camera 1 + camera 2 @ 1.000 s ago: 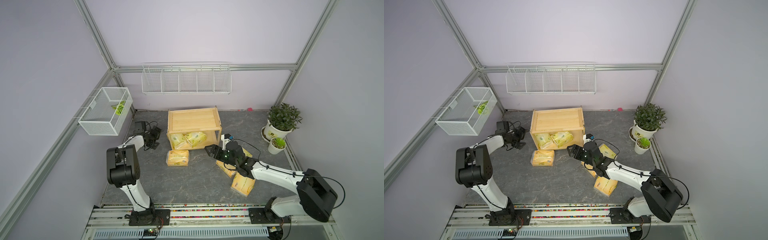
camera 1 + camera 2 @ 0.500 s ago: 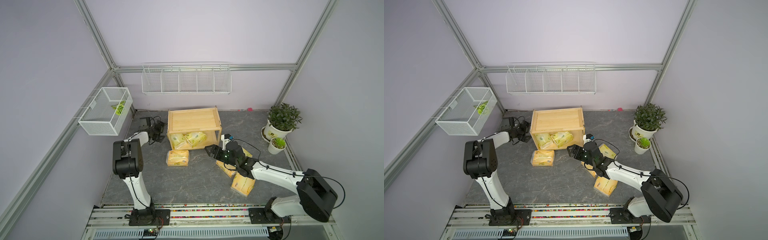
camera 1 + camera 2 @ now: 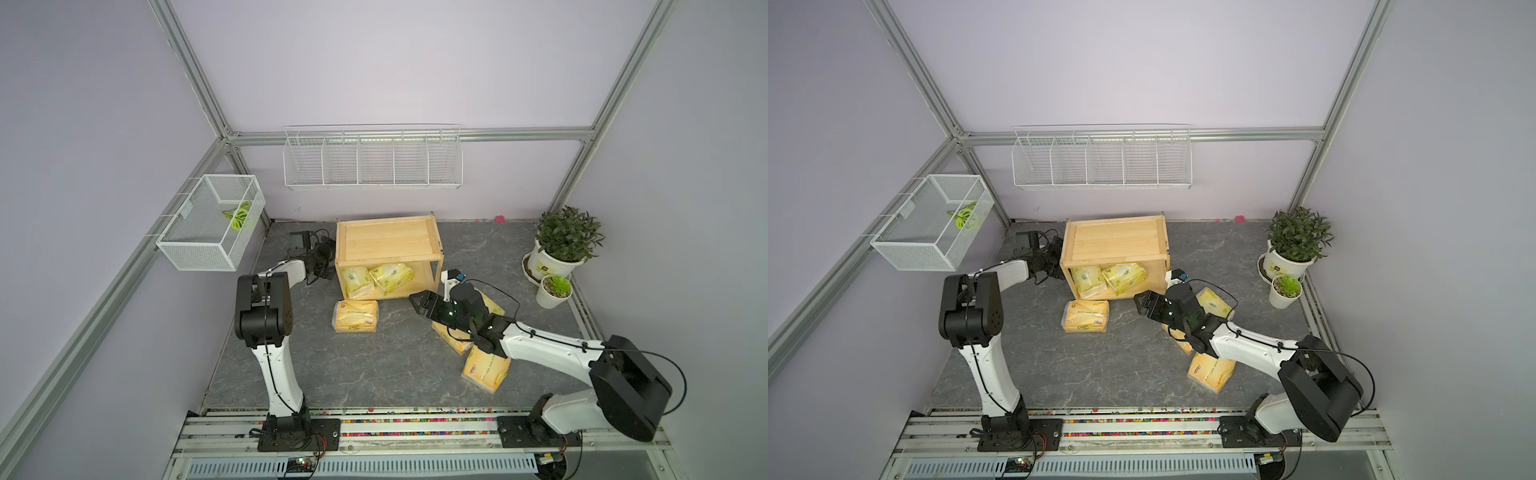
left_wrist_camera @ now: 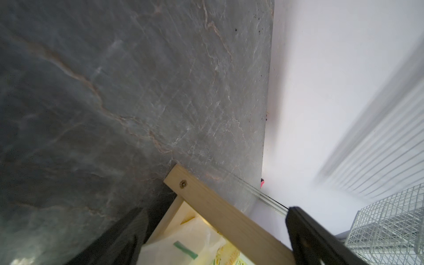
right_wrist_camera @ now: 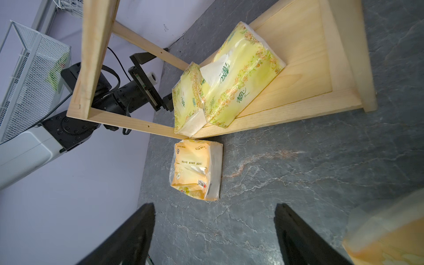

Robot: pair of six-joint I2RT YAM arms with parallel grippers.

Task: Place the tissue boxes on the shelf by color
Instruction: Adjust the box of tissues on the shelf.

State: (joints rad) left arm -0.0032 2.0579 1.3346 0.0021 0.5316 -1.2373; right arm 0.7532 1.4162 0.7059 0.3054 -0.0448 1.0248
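While two yellow-green packs (image 5: 241, 75) lie on the lower board of the shelf (image 3: 388, 241), its upper board is bare, so the sort seems to be partly done.

- Step in hand: apparently a fetch. The right claw (image 3: 419, 303) hangs released and empty, facing the orange pack (image 5: 195, 169) on the tabletop (image 3: 374, 365) just before the shelf.
- Left claw (image 3: 328, 262): at the shelf's left side, jaws apart, a wooden rail crossing between them; grasping nothing that I can tell.
- Remaining stock: two orange packs (image 3: 486, 368) and a paler pack (image 3: 492, 305), partly hidden under the right arm.
- Next move calls for: descent over the near orange pack, a gentle pinch across its soft wrap, then a lift to the bare board.
- Writing: green characters "清风" on the yellow-green packs; the orange pack's print is too small to read.
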